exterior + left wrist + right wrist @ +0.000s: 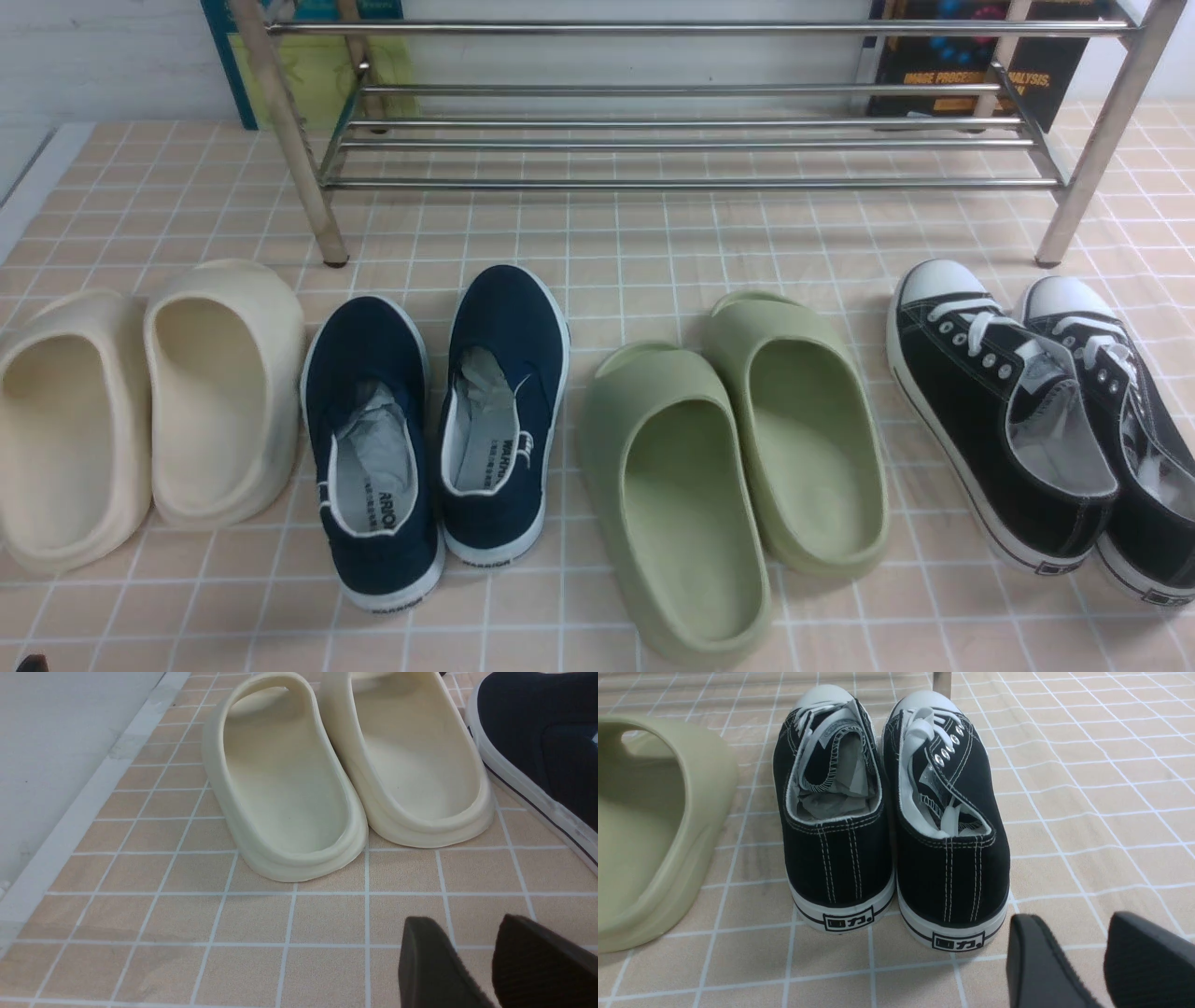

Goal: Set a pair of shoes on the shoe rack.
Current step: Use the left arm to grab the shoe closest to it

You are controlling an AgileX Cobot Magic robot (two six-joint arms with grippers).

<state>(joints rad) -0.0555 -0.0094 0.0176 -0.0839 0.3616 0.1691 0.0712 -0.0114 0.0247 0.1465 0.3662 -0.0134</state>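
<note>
The pair of navy slip-on shoes stands on the tiled mat, heels toward me: the left shoe (373,439) and the right shoe (504,401), side by side, with paper stuffed inside. The chrome shoe rack (691,183) stands behind them, its bars bare. My left gripper (467,933) is open and empty, low over the mat behind the cream slides; the side of one navy shoe (542,737) shows beyond it. My right gripper (1071,933) is open and empty just behind the black sneakers' heels. Neither gripper clearly shows in the front view.
Cream foam slides (149,401) sit left of the navy shoes, green foam slides (738,448) right of them, and black lace-up sneakers (1027,411) at the far right. The mat's white left edge (70,826) borders a grey floor. Books lean behind the rack.
</note>
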